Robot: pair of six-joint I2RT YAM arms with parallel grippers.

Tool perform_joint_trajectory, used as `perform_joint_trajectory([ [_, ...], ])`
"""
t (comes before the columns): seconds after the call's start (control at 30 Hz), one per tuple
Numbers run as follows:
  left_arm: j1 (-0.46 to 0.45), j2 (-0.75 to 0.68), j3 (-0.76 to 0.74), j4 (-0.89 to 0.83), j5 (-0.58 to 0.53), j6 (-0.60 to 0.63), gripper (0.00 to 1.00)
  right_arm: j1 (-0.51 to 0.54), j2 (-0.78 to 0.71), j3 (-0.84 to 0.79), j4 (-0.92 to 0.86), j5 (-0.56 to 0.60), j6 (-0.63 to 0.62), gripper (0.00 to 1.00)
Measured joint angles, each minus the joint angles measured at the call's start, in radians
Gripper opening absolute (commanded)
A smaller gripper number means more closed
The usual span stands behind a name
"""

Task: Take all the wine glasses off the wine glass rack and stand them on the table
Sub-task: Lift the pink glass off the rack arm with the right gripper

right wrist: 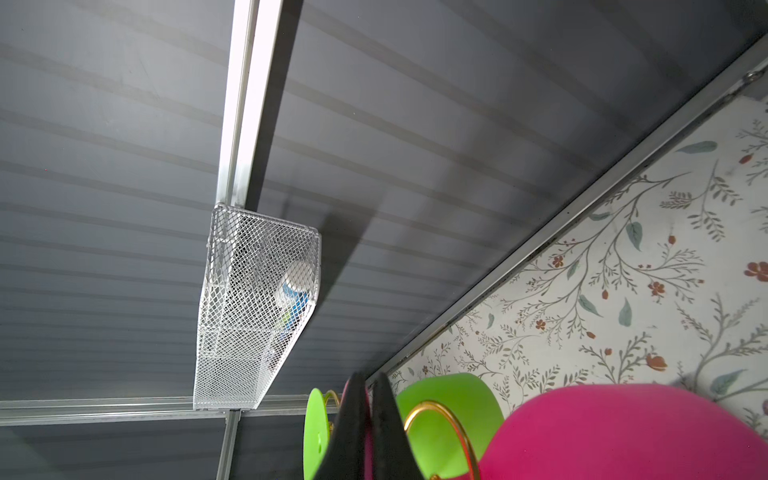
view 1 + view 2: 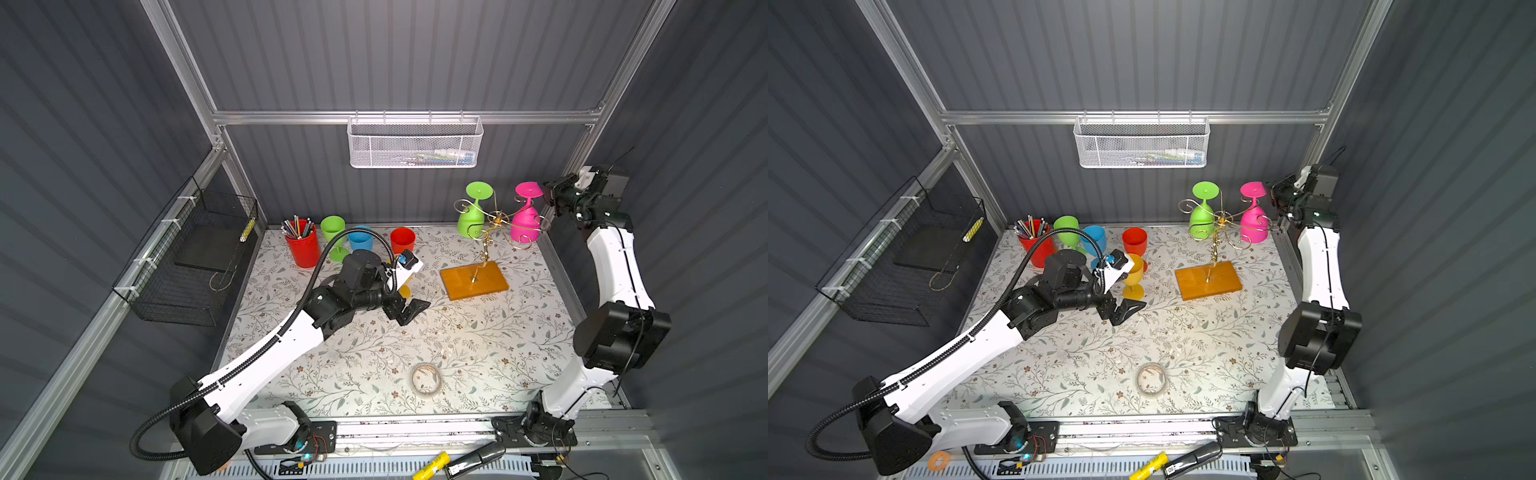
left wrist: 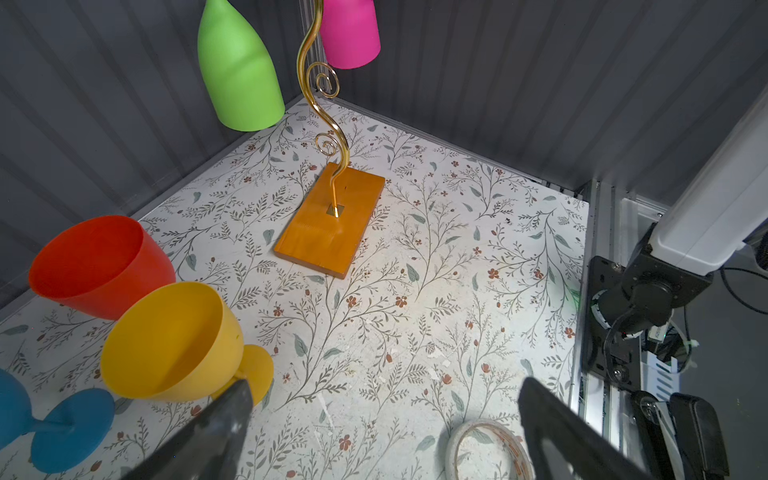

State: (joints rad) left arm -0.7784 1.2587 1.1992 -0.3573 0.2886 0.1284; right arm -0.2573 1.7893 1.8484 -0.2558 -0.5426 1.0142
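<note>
- In a top view, the thin gold wire wine glass rack [image 2: 473,284] on its orange-brown wooden base stands at the far right of the floral table [image 2: 457,345]. A pink plastic wine glass [image 2: 524,226] and a green plastic wine glass [image 2: 470,220] hang on it upside down.
- In the left wrist view, the left gripper [image 3: 384,395] has its jaws wide apart, just beside a yellow plastic goblet [image 3: 174,340].
- In the right wrist view, the right gripper [image 1: 369,380] has its jaws pressed together on the pink glass's round foot.

Bench [image 2: 478,345] is lit brightly from above, mild glare seen near; walls [image 2: 83,166] left dim. In wrist views jaws are blurred, frame edges bowed.
</note>
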Motion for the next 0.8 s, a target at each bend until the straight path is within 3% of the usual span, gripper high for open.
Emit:
perform_joint_trajectory([
  [0.8,0.000,-0.005,0.000,0.000,0.006,0.000,1.00,0.053,-0.087,-0.113,0.032,0.024,-0.001,0.00],
])
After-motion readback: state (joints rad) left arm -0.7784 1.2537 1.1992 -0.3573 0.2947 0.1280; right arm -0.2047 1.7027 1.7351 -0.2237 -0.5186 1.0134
